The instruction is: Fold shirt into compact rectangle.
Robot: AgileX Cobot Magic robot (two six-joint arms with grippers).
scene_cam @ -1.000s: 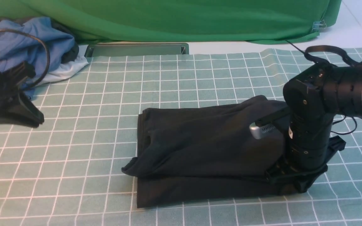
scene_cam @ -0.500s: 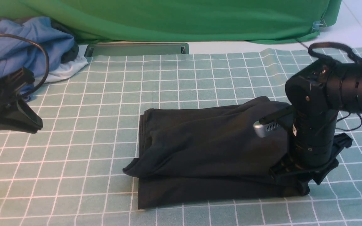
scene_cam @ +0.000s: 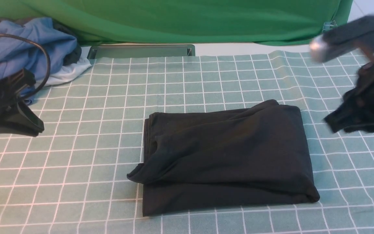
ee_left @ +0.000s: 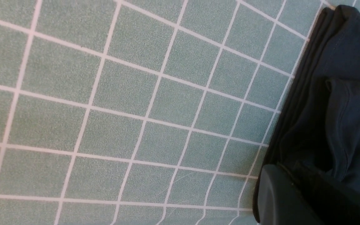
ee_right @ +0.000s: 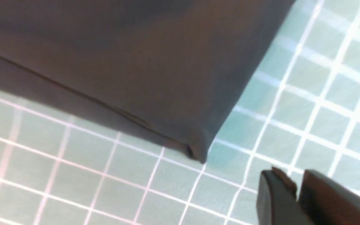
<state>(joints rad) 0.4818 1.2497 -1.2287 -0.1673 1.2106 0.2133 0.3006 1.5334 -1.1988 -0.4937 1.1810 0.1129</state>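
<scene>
On the checked tablecloth (scene_cam: 76, 156) between my arms lies the shirt (scene_cam: 226, 156), folded into a black rectangle, nothing touching it. My right gripper (ee_right: 297, 187) hangs beside its corner, fingers nearly pressed together and empty. My left gripper (scene_cam: 15, 122) hovers well apart; its fingers are shut and empty.

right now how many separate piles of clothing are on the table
2. The folded black shirt lies mid-table on the checked cloth, touched by neither pincer. A crumpled heap of blue and white garments sits at the far left corner, partly hidden behind the left arm, so it may hold more pieces.
</scene>
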